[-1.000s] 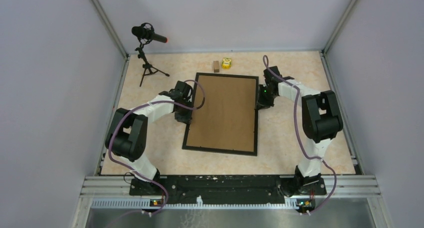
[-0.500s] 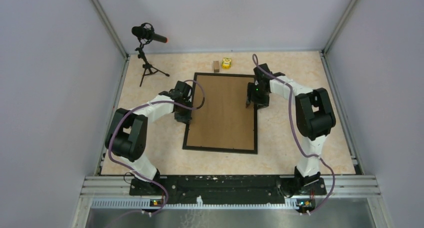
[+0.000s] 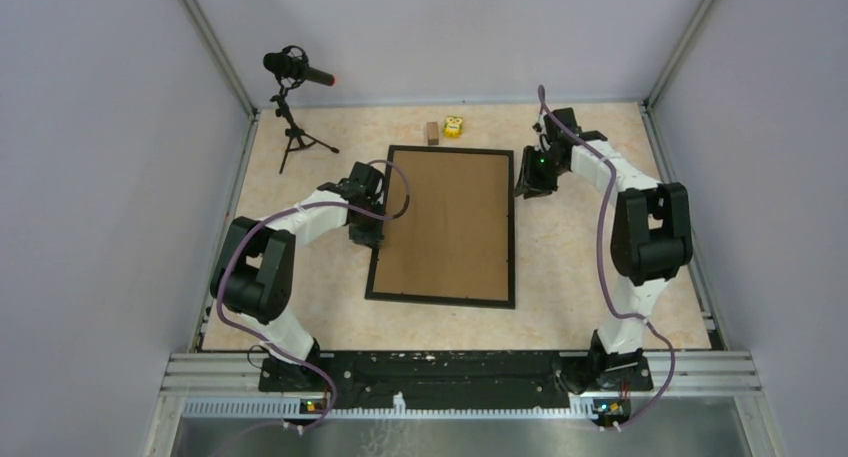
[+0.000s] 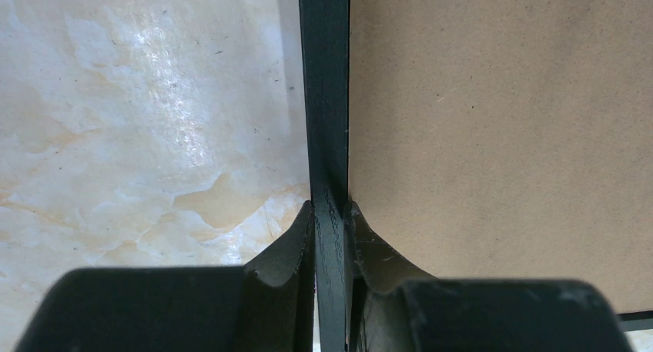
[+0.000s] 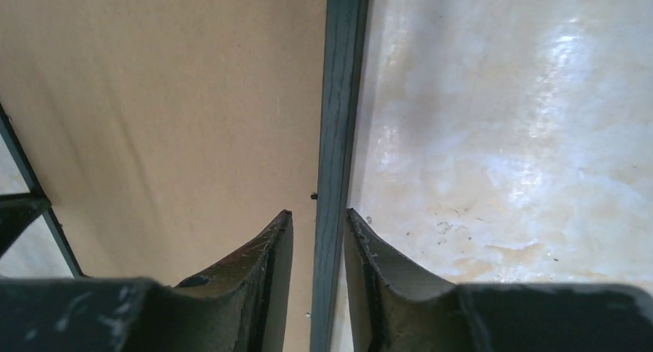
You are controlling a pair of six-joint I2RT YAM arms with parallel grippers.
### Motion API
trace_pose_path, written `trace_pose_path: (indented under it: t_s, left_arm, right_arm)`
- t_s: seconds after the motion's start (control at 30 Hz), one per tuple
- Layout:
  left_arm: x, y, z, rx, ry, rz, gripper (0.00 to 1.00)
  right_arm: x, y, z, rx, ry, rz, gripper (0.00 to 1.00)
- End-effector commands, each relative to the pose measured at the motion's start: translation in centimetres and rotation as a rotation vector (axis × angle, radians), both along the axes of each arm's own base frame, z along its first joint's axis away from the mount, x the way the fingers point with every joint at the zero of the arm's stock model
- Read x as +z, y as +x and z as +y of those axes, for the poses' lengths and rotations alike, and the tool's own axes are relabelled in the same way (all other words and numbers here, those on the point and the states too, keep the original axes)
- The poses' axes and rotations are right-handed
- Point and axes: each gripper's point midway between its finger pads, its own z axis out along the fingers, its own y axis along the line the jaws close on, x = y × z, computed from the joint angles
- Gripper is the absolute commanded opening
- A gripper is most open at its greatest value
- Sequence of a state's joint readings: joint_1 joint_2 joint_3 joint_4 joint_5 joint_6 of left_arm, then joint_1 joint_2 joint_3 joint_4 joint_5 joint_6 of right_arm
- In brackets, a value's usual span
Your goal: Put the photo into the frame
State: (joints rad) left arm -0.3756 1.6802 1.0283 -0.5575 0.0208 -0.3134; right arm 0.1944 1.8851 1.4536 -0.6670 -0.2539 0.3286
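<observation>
Seemingly late — backing board [image 3: 450,222] is seated in the frame [image 3: 440,300], photo unseen; left tool [image 4: 331,213] clamped on it, right tool [image 5: 317,217] parted astride its rail.

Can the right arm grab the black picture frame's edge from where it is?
Probably yes. The right pincer is open, straddling the thin black rectangular picture frame's right rail, one finger over the brown cardboard backing board, the other over the table; nothing blocks it.
</observation>
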Motion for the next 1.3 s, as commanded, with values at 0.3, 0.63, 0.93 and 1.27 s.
trace_pose_path:
  t_s: [0.3, 0.63, 0.93, 1.27]
  left_arm:
    - [-2.1, -1.8, 0.0, -0.033, 0.021, 0.069, 0.08]
    - [-2.2, -1.8, 0.0, -0.031, 0.022, 0.07, 0.06]
    - [-2.2, -1.8, 0.1, -0.033, 0.026, 0.072, 0.05]
    - [-2.3, -1.7, 0.5, -0.042, 0.05, 0.069, 0.0]
  right_arm:
    - [-4.4, -2.8, 1.1, 0.099, 0.04, 0.091, 0.26]
    - [-6.9, -3.4, 1.7, 0.106, 0.035, 0.128, 0.24]
    - [-8.4, -2.7, 0.9, 0.066, -0.026, 0.16, 0.23]
    - [-10.5, -2.1, -1.4, 0.073, -0.256, 0.24, 0.26]
